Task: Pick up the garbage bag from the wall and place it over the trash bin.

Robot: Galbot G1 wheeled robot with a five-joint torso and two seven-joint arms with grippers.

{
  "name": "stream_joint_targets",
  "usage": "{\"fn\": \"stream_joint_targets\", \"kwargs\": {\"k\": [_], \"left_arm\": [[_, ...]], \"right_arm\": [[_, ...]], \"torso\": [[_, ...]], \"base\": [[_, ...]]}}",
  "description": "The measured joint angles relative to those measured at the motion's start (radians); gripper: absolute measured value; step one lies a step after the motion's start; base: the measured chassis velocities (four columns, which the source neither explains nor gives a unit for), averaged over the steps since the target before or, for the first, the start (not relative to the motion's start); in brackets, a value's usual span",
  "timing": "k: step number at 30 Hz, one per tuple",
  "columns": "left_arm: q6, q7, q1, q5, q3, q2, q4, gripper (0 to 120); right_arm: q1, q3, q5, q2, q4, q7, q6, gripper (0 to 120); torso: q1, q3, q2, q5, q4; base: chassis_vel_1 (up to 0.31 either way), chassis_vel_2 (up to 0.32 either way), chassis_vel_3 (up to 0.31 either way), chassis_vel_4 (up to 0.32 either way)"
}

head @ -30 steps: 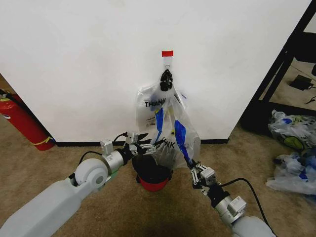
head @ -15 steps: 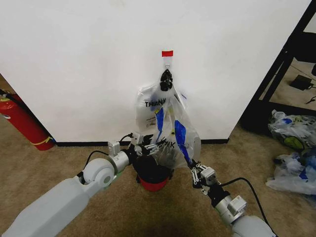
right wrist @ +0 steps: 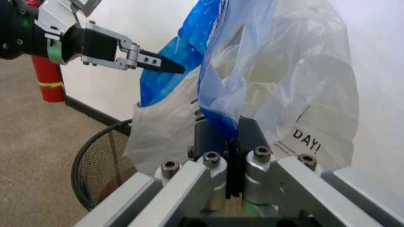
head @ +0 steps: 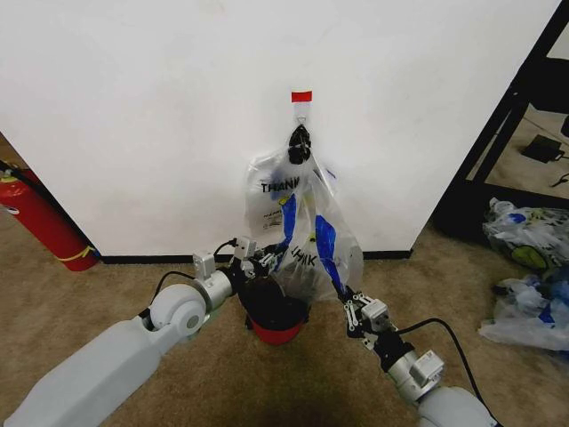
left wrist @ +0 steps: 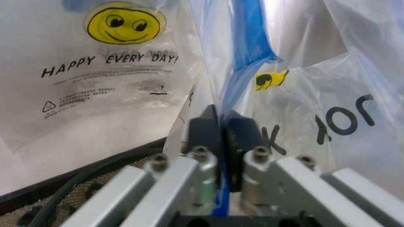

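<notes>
Right gripper (head: 351, 309), nearest the robot: low and right of the bin, pressed together on a fold of blue-streaked film; in the right wrist view the plastic sits pinched between its pads (right wrist: 209, 134). Position matches a second ago, so this arm is acting as the anchor.

Left gripper (head: 269, 260): pinching the opposite blue edge of the garbage bag (head: 313, 242), the film caught between its pads (left wrist: 205, 128). Over the last second it has closed on the film, moving only slightly and staying near the bin's rim.

Trash bin (head: 275, 313): black mesh, red base, on the carpet directly under the bag's lower end, unmoved.

Farther back: the bag's top is still looped on the hook (head: 302, 110) under the red tape on the wall (head: 133, 116), bunched with the plain "THANK YOU" bag (head: 271, 194).

Judgement: both lower edges are secured and the mouth is being positioned over the bin, but the bag is not yet off the hook. Fire extinguisher (head: 40, 218) stands well left, no concern.
</notes>
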Motion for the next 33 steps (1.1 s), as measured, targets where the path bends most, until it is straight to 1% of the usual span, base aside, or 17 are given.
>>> {"fn": "stream_joint_targets", "kwargs": {"k": [8,11,13,14,17,18,19,20,21,25,29,33], "left_arm": [[0.001,-0.001,0.034,-0.006,-0.031,0.02,-0.041,0],[0.001,-0.003,0.096,-0.015,-0.078,0.054,-0.098,0],[-0.001,-0.003,0.135,-0.015,-0.1,0.075,-0.123,0],[-0.001,-0.003,0.135,-0.015,-0.1,0.075,-0.123,0],[-0.009,-0.002,0.237,-0.004,-0.144,0.101,-0.167,0],[-0.016,0.0,0.289,0.013,-0.157,0.106,-0.18,0],[-0.021,0.002,0.321,0.026,-0.165,0.107,-0.187,0],[-0.021,0.002,0.321,0.026,-0.165,0.107,-0.187,0],[-0.025,0.005,0.355,0.04,-0.175,0.107,-0.192,0],[-0.046,0.012,0.46,0.089,-0.211,0.105,-0.203,0],[-0.054,-0.005,0.471,0.09,-0.244,0.099,-0.233,0],[-0.048,-0.051,0.43,0.039,-0.281,0.102,-0.305,0]], "right_arm": [[0.012,-0.005,0.02,0.009,-0.002,0.002,-0.001,0],[0.004,-0.006,0.019,0.009,0.0,-0.005,0.001,0],[-0.01,-0.006,0.009,0.007,-0.001,-0.017,0.011,0],[-0.01,-0.006,0.009,0.007,-0.001,-0.017,0.011,0],[-0.038,-0.009,-0.018,0.006,-0.013,-0.031,0.031,0],[-0.052,-0.013,-0.03,0.008,-0.019,-0.037,0.04,0],[-0.061,-0.016,-0.039,0.009,-0.023,-0.041,0.045,0],[-0.061,-0.016,-0.039,0.009,-0.023,-0.041,0.045,0],[-0.072,-0.018,-0.05,0.01,-0.027,-0.045,0.051,0],[-0.111,-0.026,-0.084,0.014,-0.035,-0.054,0.072,0],[-0.102,-0.015,-0.072,0.023,-0.023,-0.049,0.074,0],[-0.053,0.008,0.003,0.024,0.029,-0.02,0.042,0]], "torso": [[0.0,0.0,0.0,0.0,0.0001],[0.0,0.0,0.0,-0.0001,0.0],[0.0,0.0,0.0,0.0001,0.0004],[0.0,0.0,0.0,0.0001,0.0004],[0.0,0.0,0.0,0.0,0.0001],[0.0,0.0,0.0,0.0002,0.0002],[0.0,0.0,0.0,0.0001,0.0001],[0.0,0.0,0.0,0.0001,0.0001],[0.0,0.0,0.0,-0.0002,0.0004],[0.0,0.0,0.0,-0.0002,0.0002],[0.0,0.0,0.0,0.0,0.0],[0.0,0.0,0.0,0.0,0.0]], "base": [[0.0,0.0,0.0,0.0],[0.0,0.0,0.0,0.0],[0.0,0.0,0.0,0.0],[0.0,0.0,0.0,0.0],[0.0,0.0,0.0,0.0],[0.0,0.0,0.0,0.0],[0.0,0.0,0.0,0.0],[0.0,0.0,0.0,0.0],[0.0,0.0,0.0,0.0],[0.0,0.0,0.0,0.0],[0.0,0.0,0.0,0.0],[0.0,0.0,0.0,0.0]]}}
